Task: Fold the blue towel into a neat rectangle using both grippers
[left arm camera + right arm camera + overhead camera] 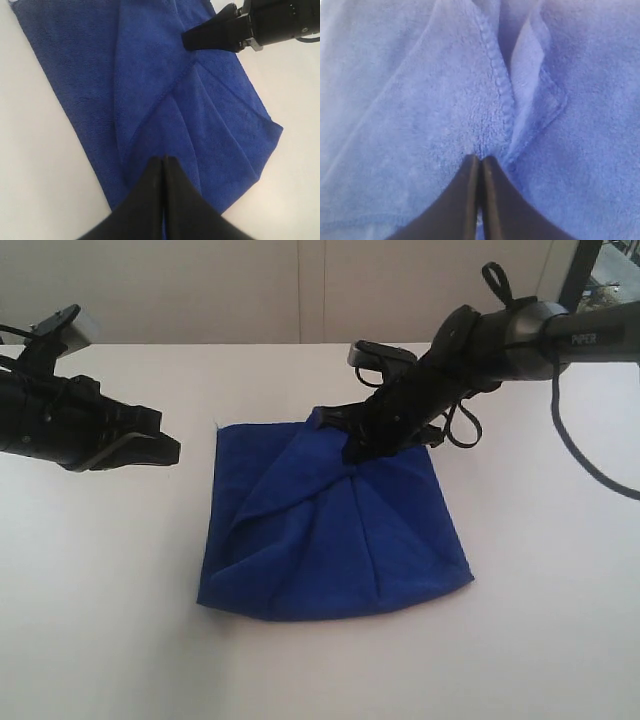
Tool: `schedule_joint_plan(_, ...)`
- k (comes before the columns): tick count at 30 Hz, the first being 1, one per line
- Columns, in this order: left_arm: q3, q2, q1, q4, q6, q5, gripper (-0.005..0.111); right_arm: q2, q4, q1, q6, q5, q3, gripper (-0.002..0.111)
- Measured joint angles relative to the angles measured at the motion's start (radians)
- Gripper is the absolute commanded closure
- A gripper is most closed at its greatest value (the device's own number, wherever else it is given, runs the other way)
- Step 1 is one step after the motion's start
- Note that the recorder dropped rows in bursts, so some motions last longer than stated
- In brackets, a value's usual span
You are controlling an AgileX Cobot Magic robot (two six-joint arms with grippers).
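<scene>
The left gripper (172,450), a black arm end with narrow pointed jaws, has its jaws pressed flat together with nothing between them. It hangs above the bare white table (100,620), beside the left edge of the soft, fleecy deep blue towel (320,540) and clear of it. The right gripper (352,453), of the same black build, reaches down onto the far half of the cloth. Its jaws are also closed to a thin slit, and their tips push into the fleece where several creases run together. Whether a pinch of cloth sits between them cannot be told.

The blue towel lies in the middle of the table, loosely doubled, with a rounded near edge and diagonal folds fanning out from the right gripper's tip.

The exterior view alone shows both arms and the whole outline of the cloth. The left wrist view looks down over its own closed tips onto the towel, with the right gripper's point resting on the cloth beyond. The right wrist view is filled with blue pile, and it alone shows a stitched hem (500,80) running up from just beside the jaw tips, next to a raised fold.
</scene>
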Motion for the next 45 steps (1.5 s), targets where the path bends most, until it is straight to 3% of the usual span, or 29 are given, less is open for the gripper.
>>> schedule_joint_plan(7, 0.0, 0.0, 0.0, 0.0, 0.0, -0.016, 0.107, -0.091, 0.068, 0.015, -0.046, 0.07, 0.0, 0.108)
schedule_joint_plan(15, 0.0, 0.0, 0.0, -0.004, 0.0, -0.025, 0.107, -0.062, 0.097, 0.133, -0.074, 0.045, 0.0, 0.107)
schedule_joint_plan(17, 0.0, 0.0, 0.0, -0.008, 0.0, -0.025, 0.107, -0.048, 0.097, 0.149, -0.078, 0.03, 0.0, 0.101)
schedule_joint_plan(22, 0.0, 0.0, -0.002, -0.014, 0.002, -0.023, 0.107, -0.032, 0.097, 0.153, -0.078, 0.017, 0.0, 0.072)
schedule_joint_plan(27, 0.0, 0.0, -0.002, -0.016, 0.002, -0.023, 0.107, -0.044, 0.097, 0.151, -0.078, 0.028, 0.0, 0.069)
schedule_joint_plan(31, 0.0, 0.0, -0.002, -0.016, 0.002, -0.023, 0.107, -0.089, 0.097, 0.122, -0.078, 0.063, 0.0, 0.069)
schedule_joint_plan(39, 0.0, 0.0, -0.002, -0.018, 0.002, -0.023, 0.107, -0.128, 0.093, -0.029, -0.044, 0.07, 0.0, 0.069)
schedule_joint_plan(45, 0.0, 0.0, -0.002, -0.02, 0.002, -0.023, 0.107, -0.075, 0.094, -0.046, -0.031, -0.023, 0.0, 0.069)
